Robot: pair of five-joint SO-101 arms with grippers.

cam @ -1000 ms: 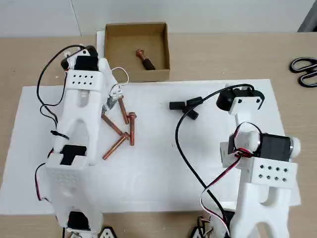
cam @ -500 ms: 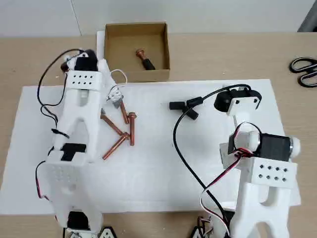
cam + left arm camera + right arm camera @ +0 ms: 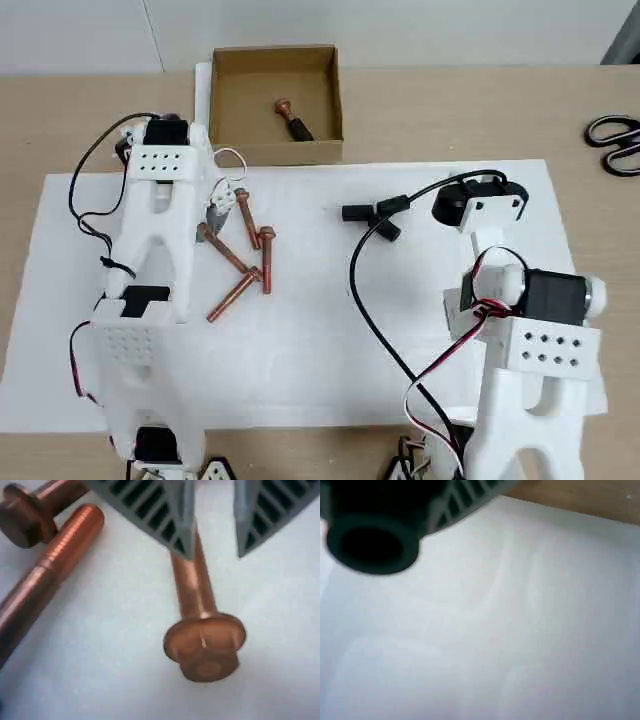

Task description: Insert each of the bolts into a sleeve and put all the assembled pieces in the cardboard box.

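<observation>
Several copper bolts lie on the white sheet. My left gripper [image 3: 218, 212] is down among them, open, and the shaft of one bolt [image 3: 202, 640] [image 3: 245, 214] runs under the tip of one finger [image 3: 170, 515]. Three black sleeves [image 3: 360, 212] lie mid-sheet. My right gripper [image 3: 427, 507] is shut on a black sleeve [image 3: 370, 545], whose open end shows above the sheet. The cardboard box [image 3: 225, 100] at the back holds one assembled piece [image 3: 292, 118].
Scissors [image 3: 614, 140] lie on the wooden table at the far right. A black cable [image 3: 365, 290] loops over the sheet between the arms. The middle of the white sheet's front half [image 3: 320, 360] is bare.
My left gripper has shifted left and toward the front, coming down closer to the bolts. The right arm has barely moved.
</observation>
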